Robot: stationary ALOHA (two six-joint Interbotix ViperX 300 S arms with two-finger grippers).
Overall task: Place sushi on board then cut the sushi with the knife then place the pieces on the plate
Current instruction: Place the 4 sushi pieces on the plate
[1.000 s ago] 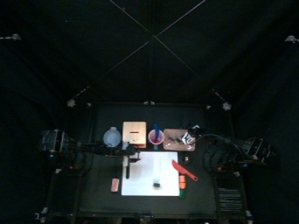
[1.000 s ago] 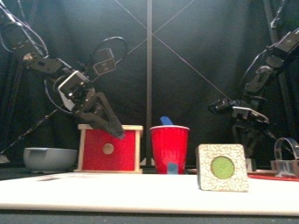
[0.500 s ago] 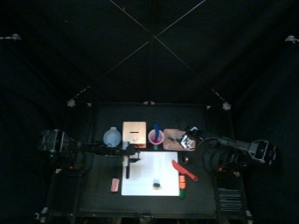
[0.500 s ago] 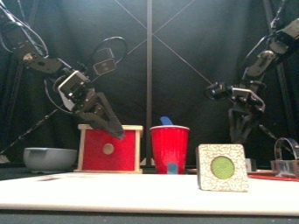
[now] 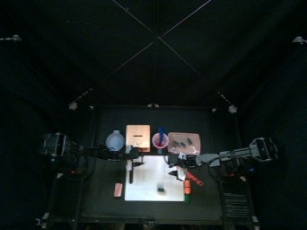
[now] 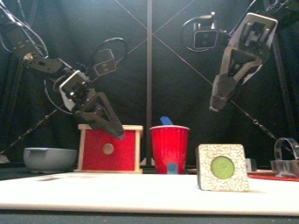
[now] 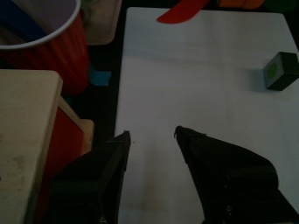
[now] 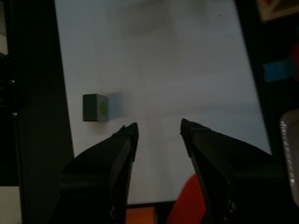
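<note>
Both grippers are empty with jaws spread. One sushi piece (image 6: 222, 167) stands on the white cutting board (image 5: 146, 177), toward its front. Right gripper (image 8: 158, 125) hangs high over the board, with the sushi off to one side of its jaws, well apart. Left gripper (image 7: 152, 134) is raised by the wooden box (image 6: 108, 147), far from the sushi. Red knife (image 5: 188, 174) lies at the board's right edge.

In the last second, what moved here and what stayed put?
The right gripper rose and swung in from the right side to hang over the white board, jaws open, holding nothing. The left gripper, the sushi piece on the board and the red cup stayed put.
</note>
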